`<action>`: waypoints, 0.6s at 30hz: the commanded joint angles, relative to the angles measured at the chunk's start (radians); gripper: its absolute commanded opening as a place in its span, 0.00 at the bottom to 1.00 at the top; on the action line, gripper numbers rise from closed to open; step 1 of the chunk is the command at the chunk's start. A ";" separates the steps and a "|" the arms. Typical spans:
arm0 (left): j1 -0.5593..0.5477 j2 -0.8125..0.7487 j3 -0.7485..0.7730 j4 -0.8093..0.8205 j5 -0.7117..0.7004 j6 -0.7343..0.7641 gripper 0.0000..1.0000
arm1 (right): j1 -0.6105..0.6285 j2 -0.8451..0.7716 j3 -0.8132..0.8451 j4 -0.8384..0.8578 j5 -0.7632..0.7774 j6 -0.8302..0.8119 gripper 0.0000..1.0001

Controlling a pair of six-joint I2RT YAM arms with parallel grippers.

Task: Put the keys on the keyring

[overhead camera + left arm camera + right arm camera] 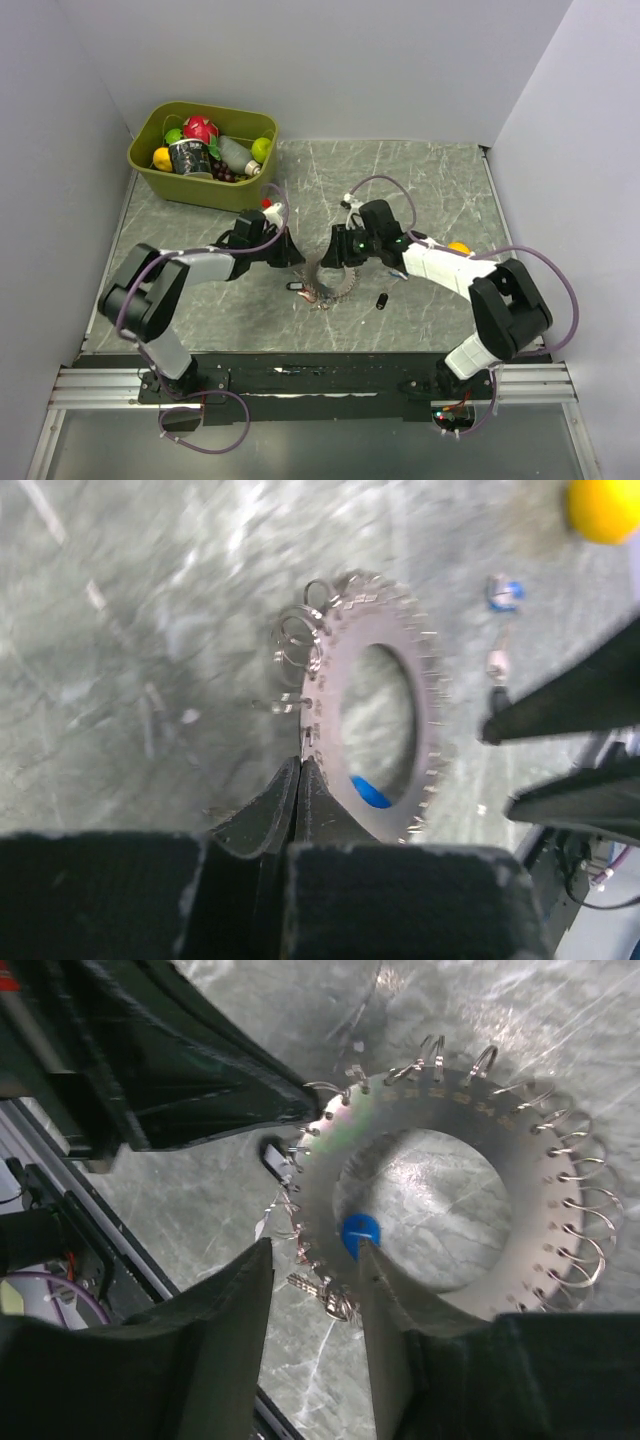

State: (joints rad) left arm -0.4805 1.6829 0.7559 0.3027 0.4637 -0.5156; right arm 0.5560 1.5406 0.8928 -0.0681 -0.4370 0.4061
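- Your left gripper (pixel 302 770) is pressed together on the rim of the keyring disc (pixel 335 680), which lies mid-table between both arms. Hold that pinch firm so the disc cannot swivel.
- Your right gripper (pixel 313 1250) stands spread over the near rim. Neither finger touches the blue key (pixel 358 1230) seen through the disc's hole.
- That key is not gripped; check before lifting.
- Approach one of the wire loops (pixel 297 638) slowly.
- The black key (pixel 381 300) lies loose beside the disc.
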 commanded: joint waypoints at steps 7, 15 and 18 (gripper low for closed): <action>-0.021 -0.276 -0.010 -0.001 0.049 0.104 0.01 | -0.132 -0.154 -0.121 0.270 -0.253 0.017 0.57; -0.043 -0.379 -0.017 0.000 0.145 0.161 0.01 | -0.165 -0.301 -0.252 0.522 -0.428 0.007 0.78; -0.061 -0.402 -0.004 -0.023 0.164 0.186 0.01 | -0.162 -0.367 -0.262 0.533 -0.463 -0.035 0.86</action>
State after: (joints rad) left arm -0.5175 1.3380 0.7387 0.2569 0.5526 -0.3836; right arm 0.3885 1.2739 0.6350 0.3206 -0.8024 0.4282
